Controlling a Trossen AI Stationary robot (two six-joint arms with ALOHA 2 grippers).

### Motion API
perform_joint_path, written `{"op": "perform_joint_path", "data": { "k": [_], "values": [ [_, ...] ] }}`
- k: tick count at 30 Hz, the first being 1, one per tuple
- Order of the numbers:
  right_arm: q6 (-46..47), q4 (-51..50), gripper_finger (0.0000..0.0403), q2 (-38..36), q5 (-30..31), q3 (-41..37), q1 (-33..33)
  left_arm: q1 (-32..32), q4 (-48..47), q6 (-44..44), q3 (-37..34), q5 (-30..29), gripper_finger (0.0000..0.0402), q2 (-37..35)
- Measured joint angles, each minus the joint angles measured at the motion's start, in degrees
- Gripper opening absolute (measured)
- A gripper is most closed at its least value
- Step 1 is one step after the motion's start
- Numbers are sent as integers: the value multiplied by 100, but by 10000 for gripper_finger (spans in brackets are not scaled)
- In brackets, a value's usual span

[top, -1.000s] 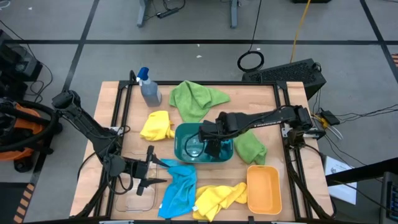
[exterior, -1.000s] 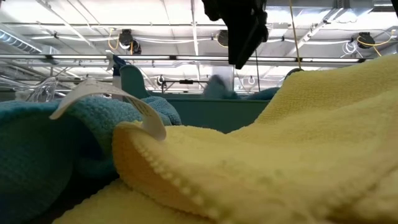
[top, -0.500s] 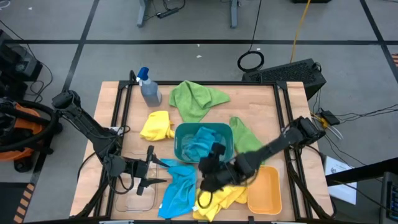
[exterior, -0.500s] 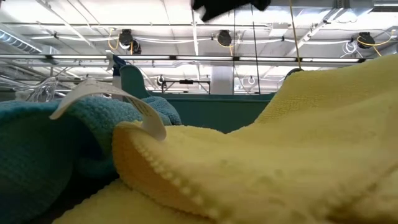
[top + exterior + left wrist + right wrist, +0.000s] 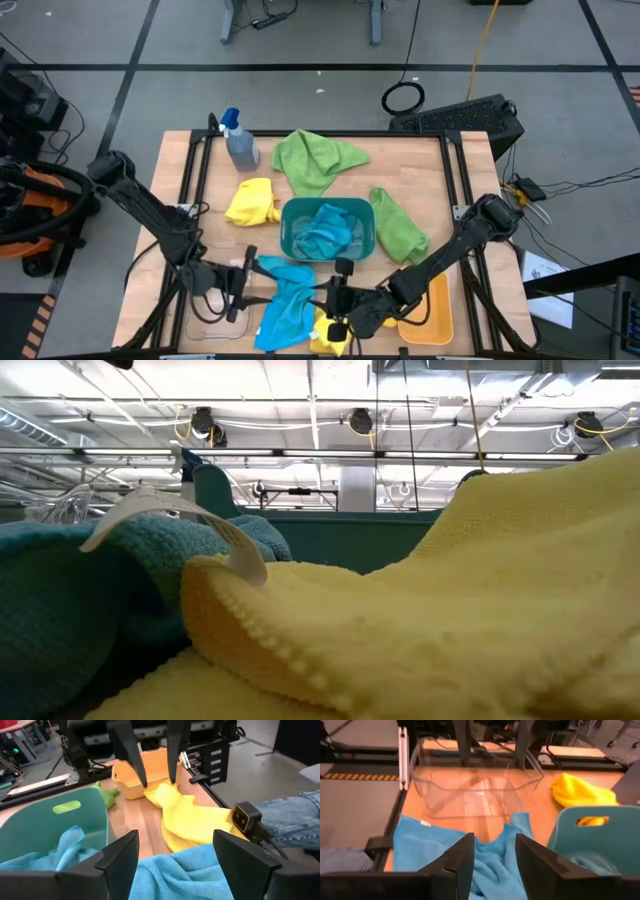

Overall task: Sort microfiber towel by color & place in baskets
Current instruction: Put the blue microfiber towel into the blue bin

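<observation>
My right gripper (image 5: 330,300) hangs open at the front, slanting down toward the table's left. Its tips (image 5: 159,782) stand at a blue towel beside a yellow towel. My left gripper (image 5: 248,283) is open over the edge of the clear basket (image 5: 470,785), with the blue towel (image 5: 190,870) below its fingers. A second blue towel (image 5: 325,232) lies in the teal basket (image 5: 290,245). The orange basket (image 5: 428,308) stands at the front right. Another yellow towel (image 5: 252,200) and two green towels (image 5: 315,158) (image 5: 398,228) lie flat on the table. My right gripper's fingertips (image 5: 145,784) stand at the right edge of the front blue towel, coming at it slanting down from the table's right. I cannot tell whether they touch it.
A grey spray bottle (image 5: 238,140) with a blue top stands at the far left corner. Black rails run along the table's left and right sides. In the low view the yellow towel (image 5: 450,610) and the blue towel (image 5: 80,580) fill the foreground before the teal basket (image 5: 350,540).
My right gripper has swung from above the teal basket toward the table's near edge, turning until it points toward the left. It is now over the right edge of the front blue towel. A blue towel now shows lying in the teal basket. My left gripper has sunk slightly.
</observation>
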Motion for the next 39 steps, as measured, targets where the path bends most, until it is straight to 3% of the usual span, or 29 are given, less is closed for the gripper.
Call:
{"op": "perform_joint_path", "data": {
  "k": [8,15,26,32,39],
  "values": [
    [-90,28,199,898,-177,150,-180,0,67,-2,0,0,261,73],
    [-137,-73,246,1515,-399,861,-320,-2,43,1,0,-2,261,71],
    [-4,-1868,258,2186,-168,1936,-432,-2,-45,5,0,15,261,71],
    [423,-2279,221,2244,-798,1933,-659,-2,-112,7,0,31,261,71],
    [526,-2384,101,2293,-1451,1931,-791,-2,-112,7,0,33,261,71]
  ]
}}
